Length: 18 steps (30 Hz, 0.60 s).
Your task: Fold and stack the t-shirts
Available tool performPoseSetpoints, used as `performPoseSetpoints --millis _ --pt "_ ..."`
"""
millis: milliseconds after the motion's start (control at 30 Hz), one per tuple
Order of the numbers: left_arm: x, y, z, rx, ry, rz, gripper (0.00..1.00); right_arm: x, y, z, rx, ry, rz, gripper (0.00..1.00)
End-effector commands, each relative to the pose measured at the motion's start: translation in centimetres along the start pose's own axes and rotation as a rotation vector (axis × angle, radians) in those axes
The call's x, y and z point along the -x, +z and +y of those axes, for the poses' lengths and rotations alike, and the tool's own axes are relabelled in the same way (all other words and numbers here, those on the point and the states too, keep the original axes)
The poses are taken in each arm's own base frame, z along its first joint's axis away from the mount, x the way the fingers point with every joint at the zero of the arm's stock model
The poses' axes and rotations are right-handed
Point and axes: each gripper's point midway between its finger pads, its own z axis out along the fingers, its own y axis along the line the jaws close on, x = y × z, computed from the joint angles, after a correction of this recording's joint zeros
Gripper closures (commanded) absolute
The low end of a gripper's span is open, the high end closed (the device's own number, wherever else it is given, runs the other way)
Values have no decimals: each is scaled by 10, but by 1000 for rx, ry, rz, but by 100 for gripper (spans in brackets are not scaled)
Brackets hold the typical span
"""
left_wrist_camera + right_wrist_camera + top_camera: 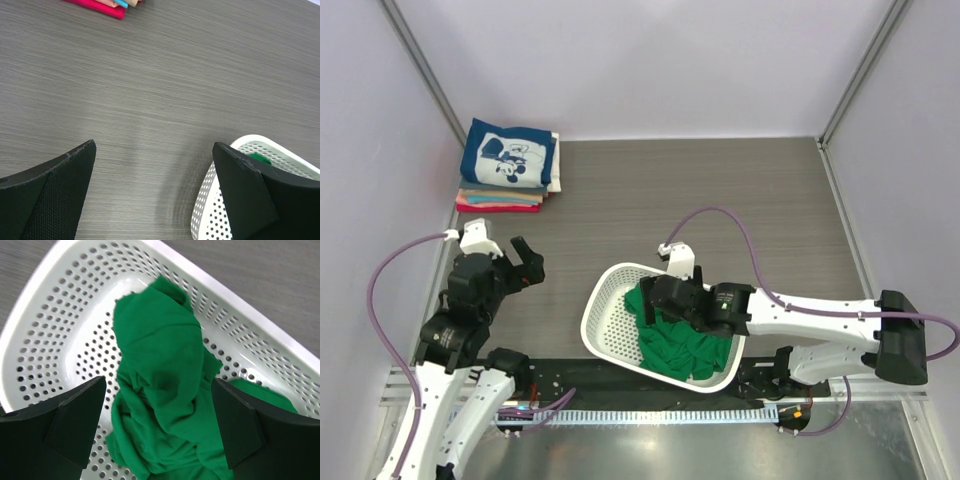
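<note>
A crumpled bright green t-shirt (pixel 675 343) lies in the white perforated basket (pixel 605 300) near the table's front. My right gripper (pixel 652 296) hovers open just above the green t-shirt (pixel 160 390), one finger on each side of the bunched cloth, holding nothing. A folded stack of t-shirts (pixel 508 166) sits at the far left, navy with white cartoon print on top, cream, tan and red-pink below. Its red-pink edge shows in the left wrist view (pixel 100 7). My left gripper (pixel 518 268) is open and empty over bare table left of the basket (pixel 240 200).
The grey wood-grain table (pixel 720 200) is bounded by white enclosure walls at the back and sides. The arm bases and a black rail run along the near edge (pixel 650 385).
</note>
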Motion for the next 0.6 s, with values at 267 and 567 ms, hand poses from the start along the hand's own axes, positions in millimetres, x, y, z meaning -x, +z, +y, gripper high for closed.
performPoseSetpoints --millis 267,567 --pt "2 6 -4 -11 22 10 0 -58 27 -16 -107 -7 201 11" --pt "-3 10 -3 1 32 42 0 -16 21 12 4 -76 93 73"
